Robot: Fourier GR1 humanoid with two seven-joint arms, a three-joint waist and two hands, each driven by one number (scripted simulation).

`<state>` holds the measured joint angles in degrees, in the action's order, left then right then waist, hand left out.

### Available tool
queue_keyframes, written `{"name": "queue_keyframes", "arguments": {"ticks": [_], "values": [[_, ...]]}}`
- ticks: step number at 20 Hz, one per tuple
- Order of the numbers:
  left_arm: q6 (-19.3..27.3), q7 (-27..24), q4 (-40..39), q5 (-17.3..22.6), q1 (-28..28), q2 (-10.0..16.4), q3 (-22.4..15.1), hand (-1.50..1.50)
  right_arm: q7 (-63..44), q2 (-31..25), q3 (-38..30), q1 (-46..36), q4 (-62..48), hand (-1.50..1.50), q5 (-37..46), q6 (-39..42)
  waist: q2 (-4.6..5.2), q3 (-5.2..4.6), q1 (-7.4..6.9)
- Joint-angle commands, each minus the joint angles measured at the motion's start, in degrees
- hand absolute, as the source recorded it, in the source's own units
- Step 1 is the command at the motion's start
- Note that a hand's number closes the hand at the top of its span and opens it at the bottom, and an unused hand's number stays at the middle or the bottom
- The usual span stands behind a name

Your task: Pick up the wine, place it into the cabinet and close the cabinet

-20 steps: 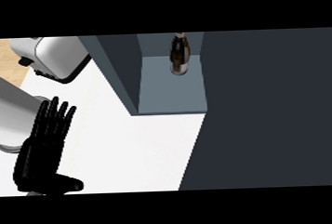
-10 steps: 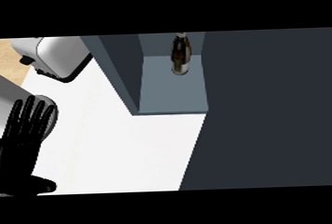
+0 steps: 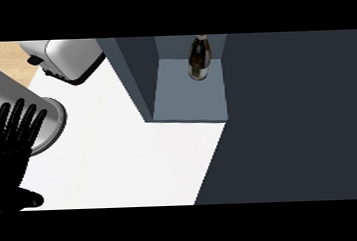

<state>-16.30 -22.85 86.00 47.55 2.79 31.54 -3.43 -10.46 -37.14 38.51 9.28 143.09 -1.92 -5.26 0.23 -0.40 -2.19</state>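
A dark wine bottle (image 3: 199, 58) stands upright on the grey shelf of the cabinet (image 3: 188, 99) near the top centre. The cabinet's dark door (image 3: 292, 118) fills the right side of the view and leaves the shelf in sight. My left hand (image 3: 12, 143) shows at the far left edge, open, fingers straight and pointing up, thumb low at the bottom. It holds nothing and is well apart from the bottle. My right hand does not show.
A silver toaster (image 3: 64, 56) stands at the top left on the white counter (image 3: 131, 159). A round metal lid or pot (image 3: 52, 124) lies under the left hand's fingers. A wood floor strip (image 3: 5, 53) shows beyond the counter's left edge.
My left hand has slid further left toward the view's edge, still open. The bottle and cabinet have kept their places.
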Motion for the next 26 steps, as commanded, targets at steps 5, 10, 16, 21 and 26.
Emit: {"name": "queue_keyframes", "arguments": {"ticks": [5, 10, 16, 21, 26], "values": [[-2.55, 1.79, -0.26, 1.58, -1.24, 1.96, 1.24, -1.5, -11.07, 13.92, 5.48, -13.17, -0.38, 1.5, -5.28, -2.65, 0.3, -0.09, -2.29], [-3.26, 1.87, -3.02, 1.72, -2.73, 1.85, 1.96, -1.5, -17.24, 23.28, 5.16, -26.6, -10.11, 1.5, -3.89, -4.03, 0.23, -0.13, -1.92], [-3.05, -0.74, -3.57, -0.21, -0.34, 0.05, 2.78, -1.5, -27.98, 36.66, 2.44, -48.61, -24.17, 1.5, -2.26, -11.72, -0.28, 0.15, -0.03], [-5.56, 2.56, -5.77, 3.25, -1.95, 2.98, 6.19, -1.5, -24.57, 36.98, -3.99, -62.89, -40.01, 1.5, -10.06, -15.94, -0.03, 0.3, 0.1], [-6.24, 2.11, -4.81, 1.46, 0.13, 1.54, 7.28, -1.5, -19.08, 37.08, -7.66, -66.22, -48.62, 1.5, -14.43, -15.6, -0.19, 0.37, 1.12]]}}
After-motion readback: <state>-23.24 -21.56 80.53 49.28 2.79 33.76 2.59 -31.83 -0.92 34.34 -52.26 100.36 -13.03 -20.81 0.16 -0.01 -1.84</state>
